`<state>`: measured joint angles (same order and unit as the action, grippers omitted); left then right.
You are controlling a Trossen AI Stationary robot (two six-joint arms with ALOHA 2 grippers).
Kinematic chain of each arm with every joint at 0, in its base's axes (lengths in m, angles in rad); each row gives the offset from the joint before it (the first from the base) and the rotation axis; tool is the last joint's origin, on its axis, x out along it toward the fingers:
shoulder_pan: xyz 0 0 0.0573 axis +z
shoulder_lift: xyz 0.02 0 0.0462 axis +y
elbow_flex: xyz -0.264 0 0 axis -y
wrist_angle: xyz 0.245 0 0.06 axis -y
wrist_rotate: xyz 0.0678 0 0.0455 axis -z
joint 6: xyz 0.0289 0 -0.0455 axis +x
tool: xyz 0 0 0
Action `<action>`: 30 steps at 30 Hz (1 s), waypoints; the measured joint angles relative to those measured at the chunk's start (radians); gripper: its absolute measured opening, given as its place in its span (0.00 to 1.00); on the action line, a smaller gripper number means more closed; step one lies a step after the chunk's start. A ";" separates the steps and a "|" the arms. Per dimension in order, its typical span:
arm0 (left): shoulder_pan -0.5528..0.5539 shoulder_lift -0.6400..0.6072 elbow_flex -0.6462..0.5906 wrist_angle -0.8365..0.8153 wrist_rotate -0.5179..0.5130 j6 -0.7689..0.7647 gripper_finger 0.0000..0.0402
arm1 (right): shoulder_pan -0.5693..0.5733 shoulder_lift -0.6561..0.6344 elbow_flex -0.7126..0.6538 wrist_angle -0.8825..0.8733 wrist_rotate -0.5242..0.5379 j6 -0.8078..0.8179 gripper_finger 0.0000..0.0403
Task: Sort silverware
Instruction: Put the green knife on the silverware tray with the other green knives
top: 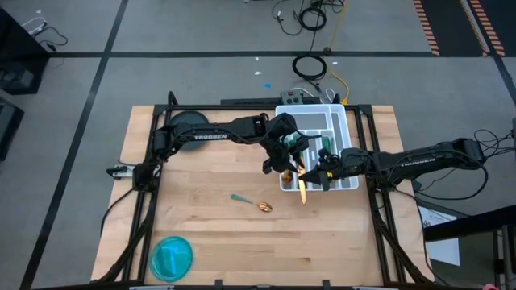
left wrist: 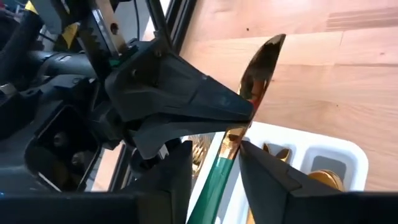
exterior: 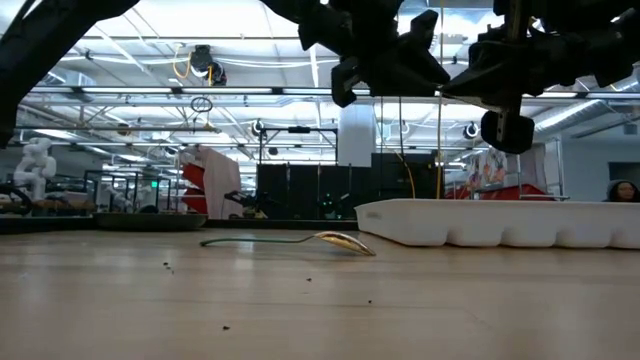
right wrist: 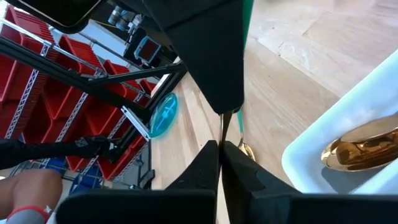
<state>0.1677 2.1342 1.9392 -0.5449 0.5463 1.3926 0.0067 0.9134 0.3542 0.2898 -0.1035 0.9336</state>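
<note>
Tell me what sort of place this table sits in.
Probably a robotics lab or workshop hall: a grey floor with taped lines and loose cables, a high ceiling with strip lights, and red storage bins on wire racks nearby.

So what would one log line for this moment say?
knife: in air at tray corner | right gripper: jaws shut on knife | left gripper: around knife handle | table: one spoon loose
</note>
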 joint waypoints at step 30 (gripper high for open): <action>0.020 0.002 0.000 -0.003 -0.298 -0.032 0.36 | -0.046 0.000 0.002 -0.010 0.090 -0.031 0.00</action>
<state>0.1875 2.1362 1.9392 -0.5477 0.2487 1.3609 -0.0395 0.9138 0.3565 0.2795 -0.0135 0.9028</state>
